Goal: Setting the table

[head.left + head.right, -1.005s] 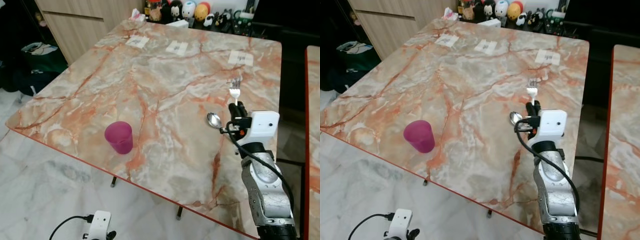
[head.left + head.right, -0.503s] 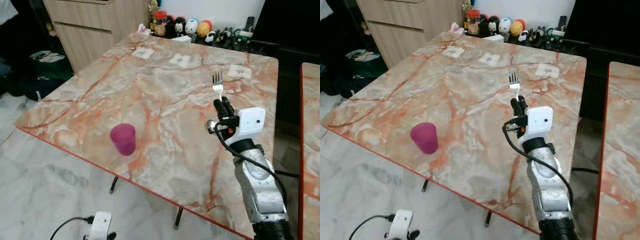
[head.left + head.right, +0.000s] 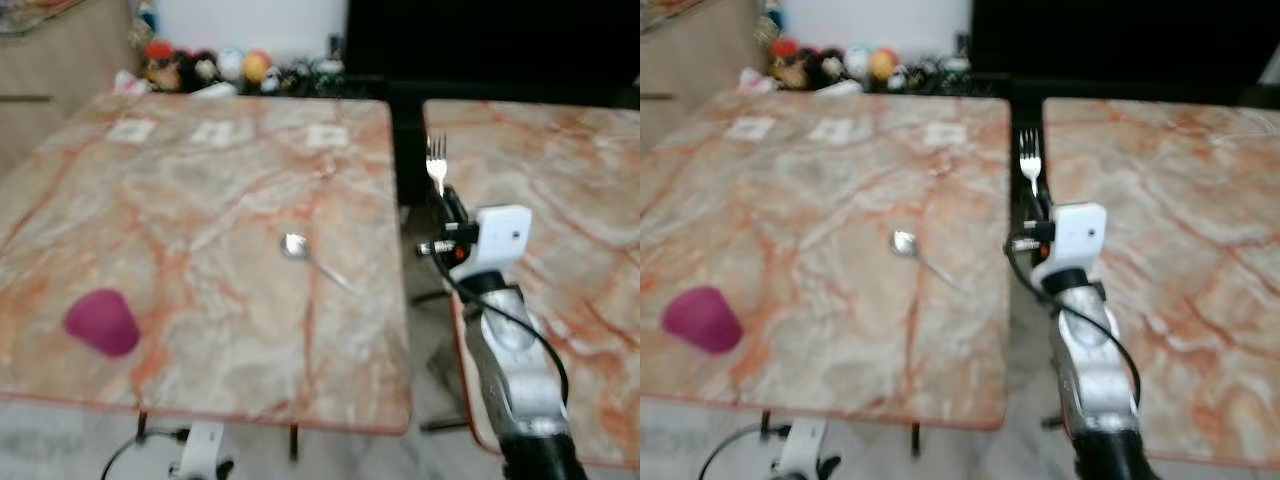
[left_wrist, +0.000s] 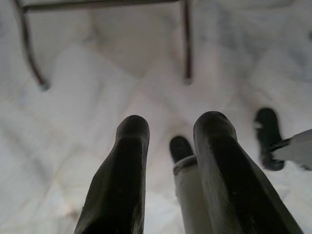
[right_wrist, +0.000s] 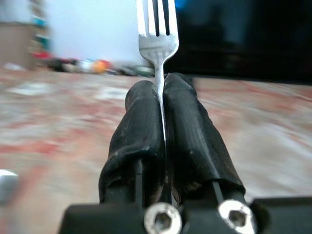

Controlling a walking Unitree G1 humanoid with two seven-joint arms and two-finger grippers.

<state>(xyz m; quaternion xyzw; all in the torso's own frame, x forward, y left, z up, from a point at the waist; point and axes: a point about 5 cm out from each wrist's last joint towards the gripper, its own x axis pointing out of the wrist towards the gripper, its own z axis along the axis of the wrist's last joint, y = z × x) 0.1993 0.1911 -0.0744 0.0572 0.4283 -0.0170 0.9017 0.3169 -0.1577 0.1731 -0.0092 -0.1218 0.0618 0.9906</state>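
Observation:
My right gripper [image 3: 449, 203] is shut on a silver fork [image 3: 436, 164] that lies about level, tines forward, over the gap between two marble tables. In the right wrist view the fork [image 5: 157, 36] is pinched between the black fingers [image 5: 141, 126]. A silver spoon [image 3: 305, 253] lies on the left table [image 3: 200, 180], near its right edge. A pink cup [image 3: 100, 322] stands near that table's front left. My left gripper [image 4: 168, 141] hangs low over the floor, fingers apart and holding nothing.
A second marble table [image 3: 560, 190] stands to the right, across a narrow gap. Paper cards [image 3: 215, 131] lie along the far side of the left table. Small toys [image 3: 230, 68] line a shelf behind. Table legs [image 4: 186, 39] rise from the pale floor.
The camera has swung right, so the second table has come into view. The spoon now lies uncovered left of the raised fork. The picture is blurred.

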